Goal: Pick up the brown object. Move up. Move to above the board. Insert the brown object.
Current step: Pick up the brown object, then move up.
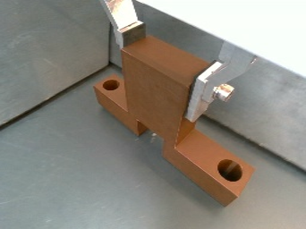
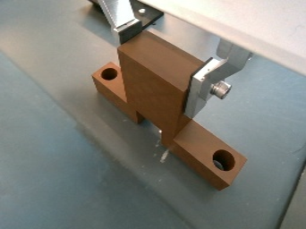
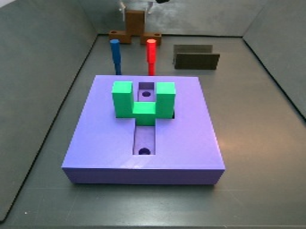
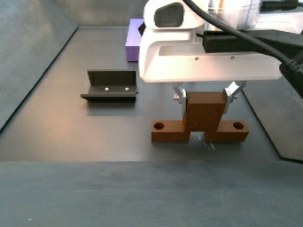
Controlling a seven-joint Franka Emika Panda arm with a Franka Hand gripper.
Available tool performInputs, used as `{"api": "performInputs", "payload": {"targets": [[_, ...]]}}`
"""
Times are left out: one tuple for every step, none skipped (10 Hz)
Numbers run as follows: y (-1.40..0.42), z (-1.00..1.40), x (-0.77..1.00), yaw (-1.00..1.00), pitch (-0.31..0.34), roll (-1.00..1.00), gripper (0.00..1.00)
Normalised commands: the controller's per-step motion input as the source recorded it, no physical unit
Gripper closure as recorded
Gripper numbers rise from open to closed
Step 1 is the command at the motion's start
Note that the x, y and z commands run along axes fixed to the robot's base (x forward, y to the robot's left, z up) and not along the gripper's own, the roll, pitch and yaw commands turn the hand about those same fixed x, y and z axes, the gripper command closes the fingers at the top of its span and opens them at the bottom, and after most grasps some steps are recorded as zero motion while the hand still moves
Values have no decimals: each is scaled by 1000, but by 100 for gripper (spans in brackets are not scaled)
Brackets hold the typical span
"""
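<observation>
The brown object (image 1: pixel 156 94) is a wood-brown flat bar with a round hole near each end and an upright block rising from its middle. It lies low, at or just above the grey floor, in both wrist views (image 2: pixel 149 85) and in a side view (image 4: pixel 201 131). My gripper (image 1: pixel 167 70) straddles the upright block, with one silver finger pressed on each side face, so it is shut on it (image 2: pixel 165 64) (image 4: pixel 205 97). The lavender board (image 3: pixel 180 134), with its lengthwise slot and green U-shaped block (image 3: pixel 143 98), lies well away from the gripper (image 3: pixel 138 11).
A blue peg (image 3: pixel 116 54) and a red peg (image 3: pixel 153 54) stand upright between the board and the gripper. The dark fixture (image 4: pixel 109 86) stands on the floor beside them (image 3: pixel 198 58). Grey walls enclose the floor. A corner of the board (image 4: pixel 133 40) shows behind the arm.
</observation>
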Motion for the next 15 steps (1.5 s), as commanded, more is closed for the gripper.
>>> {"api": "performInputs", "payload": {"targets": [[0, 0, 0, 0, 0, 0, 100], [0, 0, 0, 0, 0, 0, 100], [0, 0, 0, 0, 0, 0, 100], [0, 0, 0, 0, 0, 0, 100], [0, 0, 0, 0, 0, 0, 100], [0, 0, 0, 0, 0, 0, 100], [0, 0, 0, 0, 0, 0, 100], [0, 0, 0, 0, 0, 0, 100], [0, 0, 0, 0, 0, 0, 100], [0, 0, 0, 0, 0, 0, 100], [0, 0, 0, 0, 0, 0, 100], [0, 0, 0, 0, 0, 0, 100], [0, 833, 0, 0, 0, 0, 100], [19, 863, 51, -20, -12, 15, 100], [15, 621, 3, -31, 49, 34, 100]]}}
